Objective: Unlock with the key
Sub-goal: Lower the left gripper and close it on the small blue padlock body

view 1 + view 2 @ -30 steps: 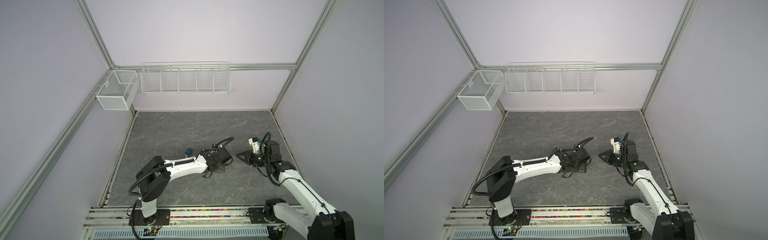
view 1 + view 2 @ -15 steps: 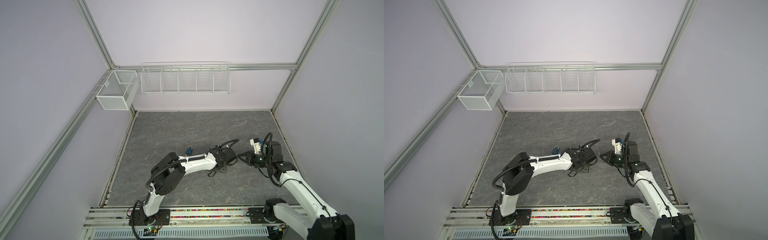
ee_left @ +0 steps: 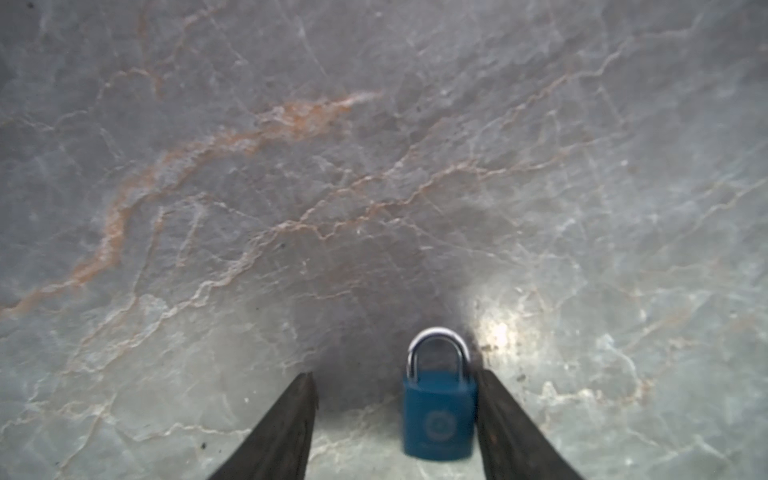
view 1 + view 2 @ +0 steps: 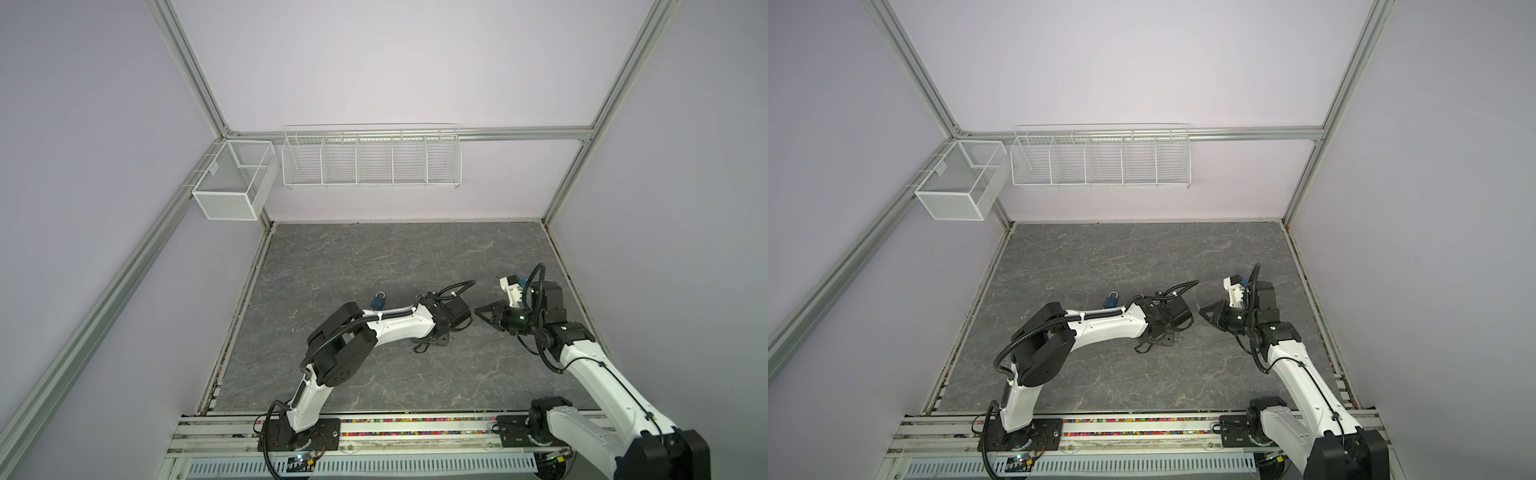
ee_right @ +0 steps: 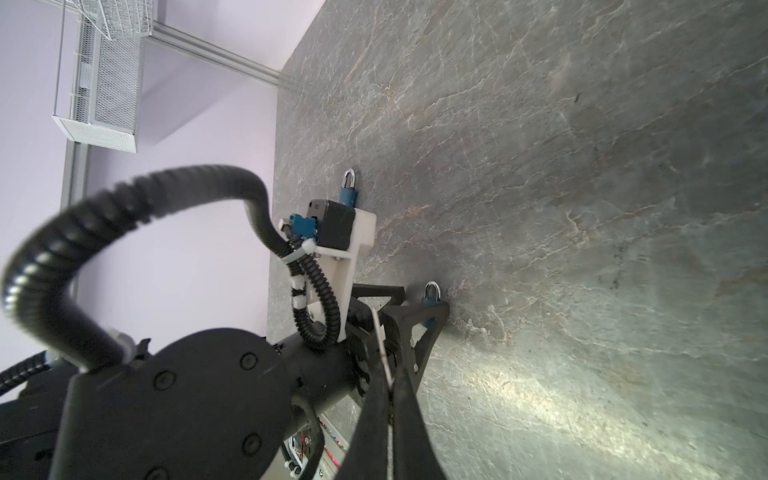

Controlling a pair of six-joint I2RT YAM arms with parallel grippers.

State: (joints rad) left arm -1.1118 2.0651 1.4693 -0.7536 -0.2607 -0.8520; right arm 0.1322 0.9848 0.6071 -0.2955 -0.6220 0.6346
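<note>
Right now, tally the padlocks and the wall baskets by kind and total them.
Blue metal padlocks, silver shackles: 2 - caged padlock inside the left claw, loose padlock.
White wire wall baskets: 2 - mesh box basket, long divided basket.
Total: 4

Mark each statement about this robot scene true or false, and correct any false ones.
1. Two padlocks are on the table. True: one padlock sits inside the left gripper, and a second padlock lies beyond that arm.
2. The left gripper is clamped on the padlock. False: its jaws are open, with a clear gap on one side.
3. The right gripper is shut. True.
4. The padlocks are red. False: they have blue bodies and silver shackles.
5. The right gripper holds the second padlock. False: no gripper touches it.
</note>
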